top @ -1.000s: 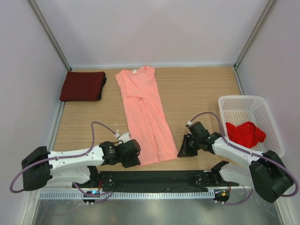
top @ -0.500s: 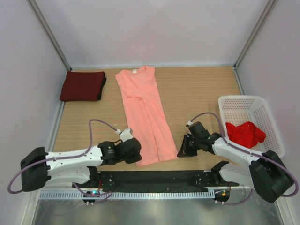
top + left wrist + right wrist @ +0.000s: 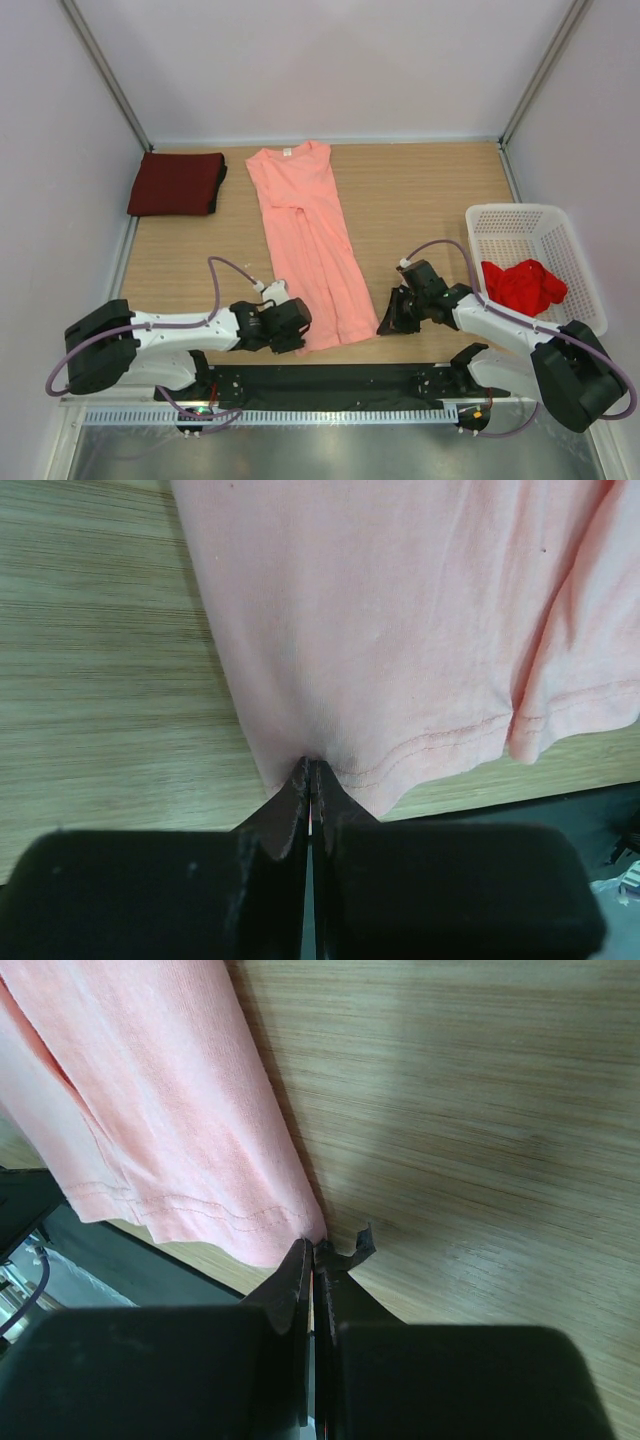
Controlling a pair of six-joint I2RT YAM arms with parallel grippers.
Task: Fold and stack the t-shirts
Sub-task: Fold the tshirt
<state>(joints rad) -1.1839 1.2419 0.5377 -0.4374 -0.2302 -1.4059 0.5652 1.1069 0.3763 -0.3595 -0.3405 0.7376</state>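
A salmon-pink t-shirt (image 3: 305, 235) lies folded lengthwise down the middle of the table, collar at the far end. My left gripper (image 3: 297, 333) is shut on its near left hem corner; in the left wrist view the pink cloth (image 3: 400, 630) runs into the closed jaws (image 3: 310, 770). At the near right hem corner sits my right gripper (image 3: 385, 322), shut on the pink hem (image 3: 170, 1150) where the tips (image 3: 316, 1253) meet. A folded dark maroon t-shirt (image 3: 177, 183) rests at the far left. The bright red t-shirt (image 3: 522, 284) is crumpled in the basket.
A white perforated basket (image 3: 500, 224) stands at the right side of the table. A black strip (image 3: 330, 380) runs along the near table edge behind both grippers. Grey walls close in the left, far and right sides.
My left gripper slid right to the shirt's near left hem corner and shut on it. The right gripper has stayed put, shut on the other corner.
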